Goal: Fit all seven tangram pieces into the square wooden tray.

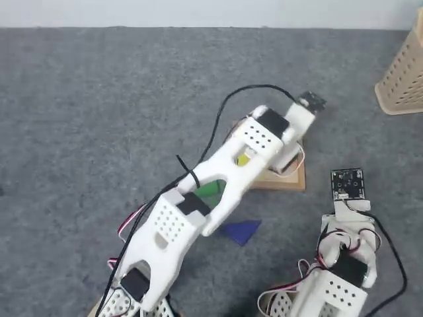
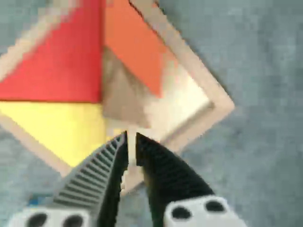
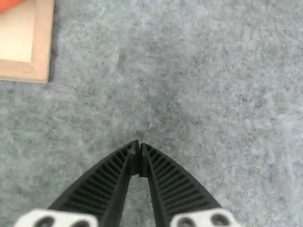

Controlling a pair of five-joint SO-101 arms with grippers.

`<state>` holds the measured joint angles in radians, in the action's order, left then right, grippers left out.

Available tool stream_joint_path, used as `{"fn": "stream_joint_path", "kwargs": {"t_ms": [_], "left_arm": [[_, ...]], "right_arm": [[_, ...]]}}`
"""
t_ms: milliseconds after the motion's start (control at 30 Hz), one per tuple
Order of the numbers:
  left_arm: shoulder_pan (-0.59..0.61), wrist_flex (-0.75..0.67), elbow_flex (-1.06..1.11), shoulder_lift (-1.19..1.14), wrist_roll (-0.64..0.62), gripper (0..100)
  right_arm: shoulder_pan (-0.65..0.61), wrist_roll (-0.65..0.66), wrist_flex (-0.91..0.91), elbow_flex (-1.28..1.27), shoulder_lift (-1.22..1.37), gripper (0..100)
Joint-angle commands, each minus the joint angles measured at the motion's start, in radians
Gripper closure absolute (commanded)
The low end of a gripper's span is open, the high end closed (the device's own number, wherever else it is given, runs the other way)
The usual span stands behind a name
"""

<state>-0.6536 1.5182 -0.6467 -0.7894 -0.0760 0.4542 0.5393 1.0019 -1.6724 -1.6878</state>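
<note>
The square wooden tray (image 2: pixel 215 101) lies under my left gripper (image 2: pixel 131 138), whose fingers are shut over the tray's near rim. In the tray lie a red piece (image 2: pixel 61 66), an orange piece (image 2: pixel 135 45) and a yellow piece (image 2: pixel 61 127), with bare wood beside them. From above, the left arm (image 1: pixel 218 185) covers most of the tray (image 1: pixel 294 181); a green piece (image 1: pixel 210 191) and a bit of yellow (image 1: pixel 242 159) show through it. A blue triangle (image 1: pixel 241 230) lies on the carpet beside the arm. My right gripper (image 3: pixel 139 144) is shut over bare carpet, a tray corner (image 3: pixel 33 52) off to one side.
Grey carpet covers the table. A pale perforated basket (image 1: pixel 403 72) stands at the far right edge. The right arm (image 1: pixel 344 264) sits at the lower right, its wrist camera board (image 1: pixel 347 183) just right of the tray. A black cable (image 1: pixel 218 125) runs along the left arm.
</note>
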Motion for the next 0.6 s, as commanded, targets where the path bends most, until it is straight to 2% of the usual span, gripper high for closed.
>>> {"fn": "stream_joint_path", "kwargs": {"t_ms": [0, 300, 567], "left_arm": [[-0.020, 0.005, 0.061, 0.110, 0.028, 99], [-0.014, -0.155, 0.107, 0.006, 0.078, 99], [0.034, -0.118, -0.053, -0.060, 0.078, 99]], "right_arm": [[0.001, -0.009, 0.007, -0.018, -0.021, 99.3], [0.001, -0.009, 0.010, -0.018, -0.021, 99.3], [0.001, -0.009, 0.008, -0.018, -0.021, 99.3]]}}
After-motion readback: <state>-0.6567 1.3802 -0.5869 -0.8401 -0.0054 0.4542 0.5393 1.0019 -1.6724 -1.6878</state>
